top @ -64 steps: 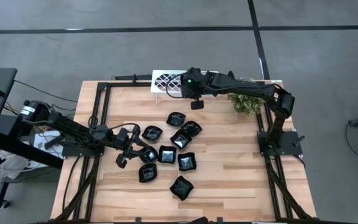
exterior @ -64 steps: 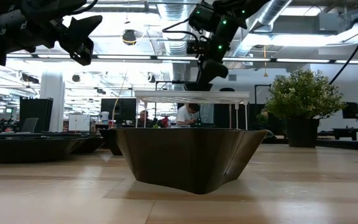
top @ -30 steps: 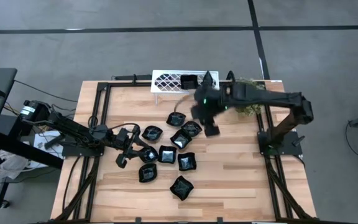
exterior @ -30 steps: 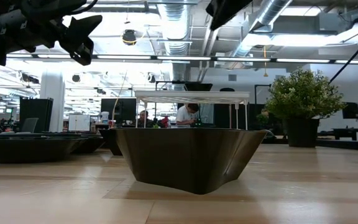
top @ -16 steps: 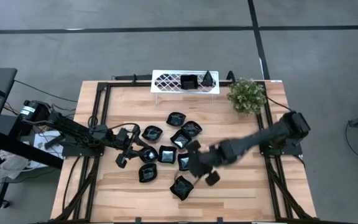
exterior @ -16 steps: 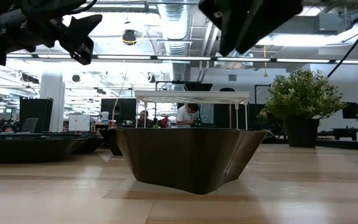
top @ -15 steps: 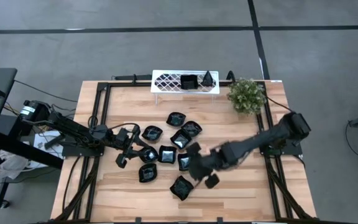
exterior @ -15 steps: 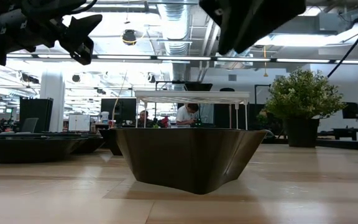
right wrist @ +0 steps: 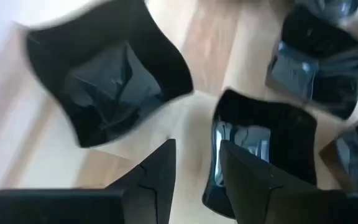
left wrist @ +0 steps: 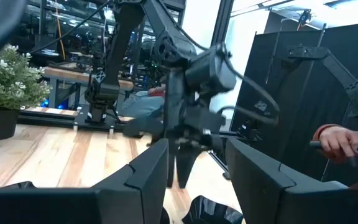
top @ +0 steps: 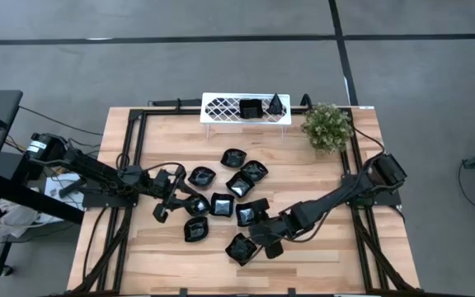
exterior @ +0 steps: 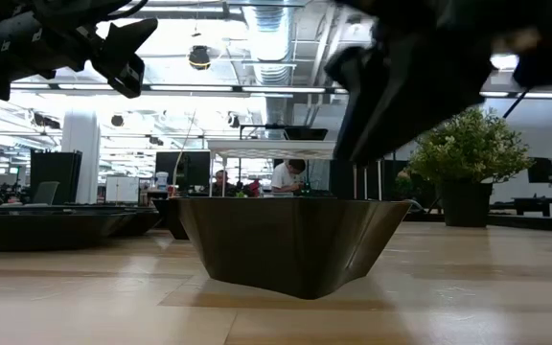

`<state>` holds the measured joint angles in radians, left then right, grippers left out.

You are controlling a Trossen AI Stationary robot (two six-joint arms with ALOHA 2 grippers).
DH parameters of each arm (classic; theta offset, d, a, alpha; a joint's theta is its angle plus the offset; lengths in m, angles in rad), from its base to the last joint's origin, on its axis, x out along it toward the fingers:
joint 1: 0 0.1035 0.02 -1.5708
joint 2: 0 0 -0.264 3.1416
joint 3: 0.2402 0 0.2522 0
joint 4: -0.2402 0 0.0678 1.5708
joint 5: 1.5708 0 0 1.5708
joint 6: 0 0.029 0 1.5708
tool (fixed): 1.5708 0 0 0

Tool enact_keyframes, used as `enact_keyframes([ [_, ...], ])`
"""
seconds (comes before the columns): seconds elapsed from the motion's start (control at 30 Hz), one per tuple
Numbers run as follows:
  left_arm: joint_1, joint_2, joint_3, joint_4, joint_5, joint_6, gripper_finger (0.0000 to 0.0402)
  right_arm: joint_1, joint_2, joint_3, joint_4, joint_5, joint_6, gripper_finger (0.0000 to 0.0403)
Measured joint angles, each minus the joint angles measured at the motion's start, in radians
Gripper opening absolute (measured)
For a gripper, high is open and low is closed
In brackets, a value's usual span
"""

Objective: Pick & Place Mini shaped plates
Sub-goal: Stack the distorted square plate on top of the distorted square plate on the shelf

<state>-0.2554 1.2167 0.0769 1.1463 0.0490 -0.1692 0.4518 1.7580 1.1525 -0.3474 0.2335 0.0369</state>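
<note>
Several glossy black mini shaped plates (top: 221, 204) lie bottom-down in a cluster mid-table. Two more sit on the white lattice tray (top: 221, 109) at the far edge. My right gripper (top: 262, 240) hangs open and slanting down over the cluster's near side. In the right wrist view its fingers (right wrist: 154, 177) stand above the bare wood between a square plate (right wrist: 104, 74) and a second plate (right wrist: 272, 143), with nothing between them. My left gripper (top: 170, 198) waits open and level at the cluster's left side.
A small green plant (top: 328, 128) stands at the far right corner beside the tray. The nearest plate (exterior: 290, 240) fills the low view's middle. Black frame rails (top: 134, 165) run along the table's left and right sides. Bare wood lies near the front edge.
My right gripper has swung from the far middle of the table, near the tray and plant, toward the near edge and down. It now hangs low over the near plates. Its finger gap has widened. The plates have kept their places.
</note>
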Motion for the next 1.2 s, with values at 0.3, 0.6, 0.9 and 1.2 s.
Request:
enact_keyframes([
  [0.3, 0.000, 0.000, 0.000, 0.005, 0.000, 0.000, 0.0163, -0.008, 0.076, 0.001, 0.001, 0.005, 0.007, 0.0120],
  [0.6, 0.000, 0.000, 0.000, 0.007, 0.000, 0.000, 0.0163, -0.022, 0.081, 0.001, -0.008, 0.045, 0.007, 0.0120],
  [0.9, 0.000, 0.000, 0.000, 0.007, 0.000, 0.000, 0.0163, -0.029, 0.081, 0.001, -0.012, 0.044, 0.009, 0.0111],
  [1.2, 0.000, 0.000, 0.000, 0.007, 0.000, 0.000, 0.0163, -0.034, 0.081, 0.001, -0.018, 0.000, 0.017, 0.0043],
])
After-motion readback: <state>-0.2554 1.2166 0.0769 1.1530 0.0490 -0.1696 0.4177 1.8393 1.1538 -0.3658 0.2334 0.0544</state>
